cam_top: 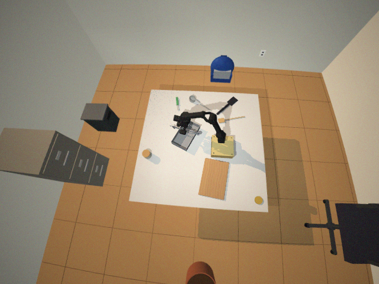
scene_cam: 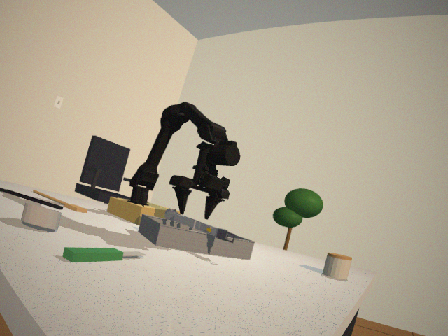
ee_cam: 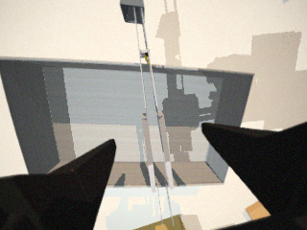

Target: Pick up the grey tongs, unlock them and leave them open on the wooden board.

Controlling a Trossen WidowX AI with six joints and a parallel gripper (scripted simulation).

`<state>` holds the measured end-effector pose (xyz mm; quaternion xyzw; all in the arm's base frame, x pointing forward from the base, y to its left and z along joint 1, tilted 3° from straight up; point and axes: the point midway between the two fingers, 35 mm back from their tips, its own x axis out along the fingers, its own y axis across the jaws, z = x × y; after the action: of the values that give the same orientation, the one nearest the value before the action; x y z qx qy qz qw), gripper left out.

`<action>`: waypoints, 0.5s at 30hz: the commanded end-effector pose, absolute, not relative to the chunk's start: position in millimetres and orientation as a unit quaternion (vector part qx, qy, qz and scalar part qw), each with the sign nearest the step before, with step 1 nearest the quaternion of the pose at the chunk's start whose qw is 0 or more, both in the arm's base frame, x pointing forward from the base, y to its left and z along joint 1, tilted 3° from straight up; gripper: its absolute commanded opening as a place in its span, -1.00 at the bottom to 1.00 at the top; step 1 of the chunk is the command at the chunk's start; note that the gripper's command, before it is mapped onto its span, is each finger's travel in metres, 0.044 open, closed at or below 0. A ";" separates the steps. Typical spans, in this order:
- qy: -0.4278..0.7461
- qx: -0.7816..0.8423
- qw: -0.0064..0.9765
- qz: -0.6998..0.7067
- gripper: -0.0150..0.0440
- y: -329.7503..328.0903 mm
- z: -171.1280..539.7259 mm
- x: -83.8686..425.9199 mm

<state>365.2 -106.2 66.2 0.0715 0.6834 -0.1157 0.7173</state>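
Observation:
The grey tongs (cam_top: 196, 132) (scene_cam: 191, 223) (ee_cam: 148, 144) lie across the roasting tin (cam_top: 178, 144) (scene_cam: 180, 240) (ee_cam: 24, 115), overhanging its rim. Their two long arms are close together and almost parallel; a small yellow part shows on them in the exterior view and the wrist view. My gripper (cam_top: 183, 124) (scene_cam: 194, 215) (ee_cam: 158, 134) is open and empty, pointing down just above the tongs. In the wrist view its fingers stand on either side of the tongs, apart from them. It hides part of the tongs in the top view. The wooden board (cam_top: 214, 178) lies flat, with nothing on it.
My yellow base (cam_top: 222, 148) stands beside tin and board. A green-handled knife (cam_top: 177, 100) (scene_cam: 93, 254), a ladle (cam_top: 192, 98), a black spatula (cam_top: 232, 101) and a wooden utensil (cam_top: 221, 120) lie behind. An orange-topped jar (cam_top: 146, 153) (scene_cam: 337, 267) stands left of the tin.

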 end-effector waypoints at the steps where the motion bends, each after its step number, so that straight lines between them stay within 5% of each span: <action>1: 0.691 0.070 0.710 -0.116 1.00 -106.6 54.2 362.4; 15: 0.691 0.070 0.710 -0.116 1.00 -108.3 31.2 363.0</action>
<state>366.7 -108.1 42.1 0.0719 0.6828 -0.1164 0.7177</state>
